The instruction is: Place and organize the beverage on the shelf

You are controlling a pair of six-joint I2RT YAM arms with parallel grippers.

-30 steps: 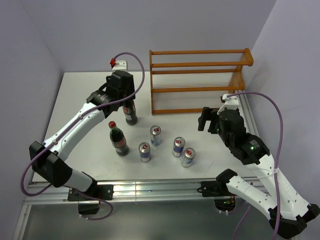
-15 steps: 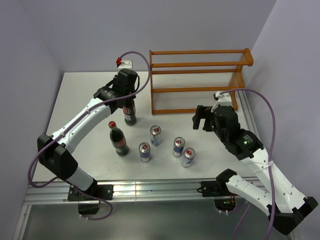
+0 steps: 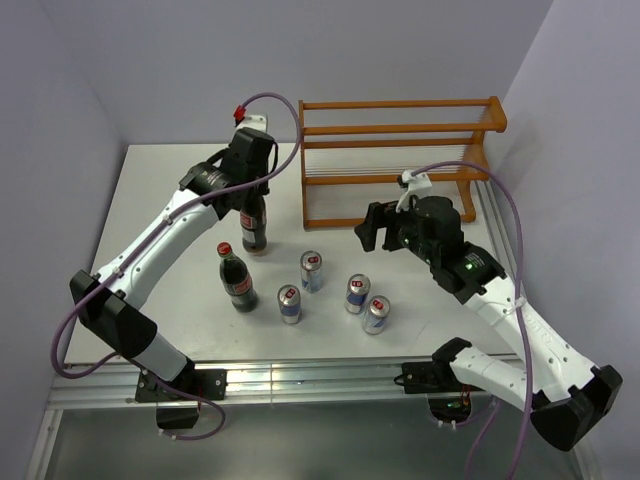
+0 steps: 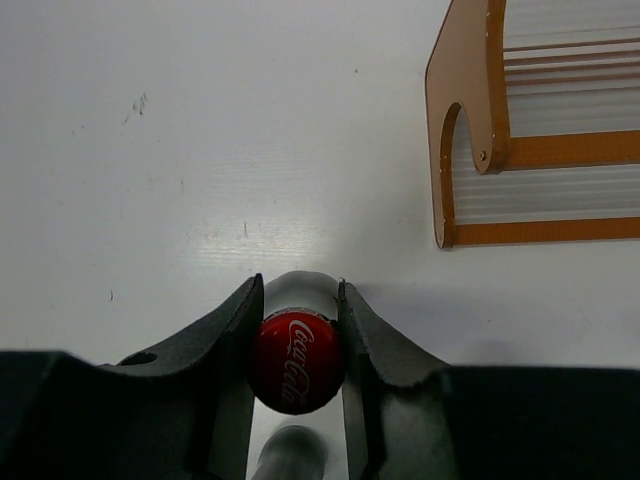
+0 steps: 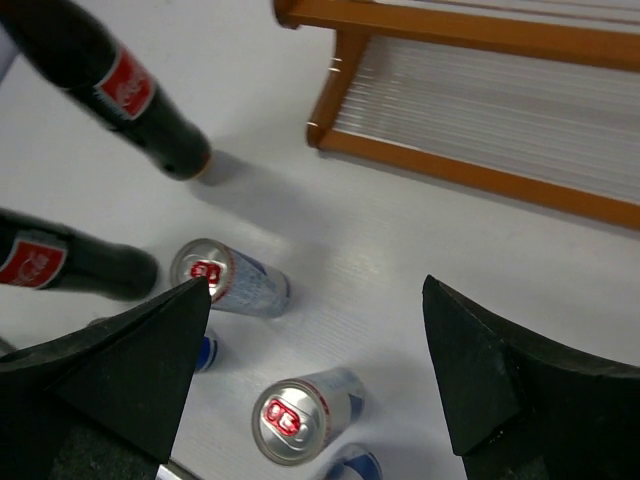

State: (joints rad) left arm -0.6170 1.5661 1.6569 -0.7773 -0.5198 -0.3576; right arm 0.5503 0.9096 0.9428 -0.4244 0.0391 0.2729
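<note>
Extends the left arm over the desk point(image 3: 150, 180), wrist tilted well off straight down. Grips with the left tool point(image 4: 298, 292) the neck of one cola bottle point(image 3: 253, 228) at its red cap point(image 4: 297, 362), bottle upright, near the left end post of the shelf point(image 3: 400, 129). Holds the right arm bent leftward, with the right tool point(image 5: 312, 300) spread wide and empty above the four cans point(image 3: 312, 270). Shows the second bottle point(image 3: 238, 282) standing beside the cans, in front of the shelf.

- White "Coca-Cola" script runs across the red bottle cap point(image 4: 297, 362).
- The red bottle label point(image 5: 127, 84) carries white lettering, too blurred to read.
</note>
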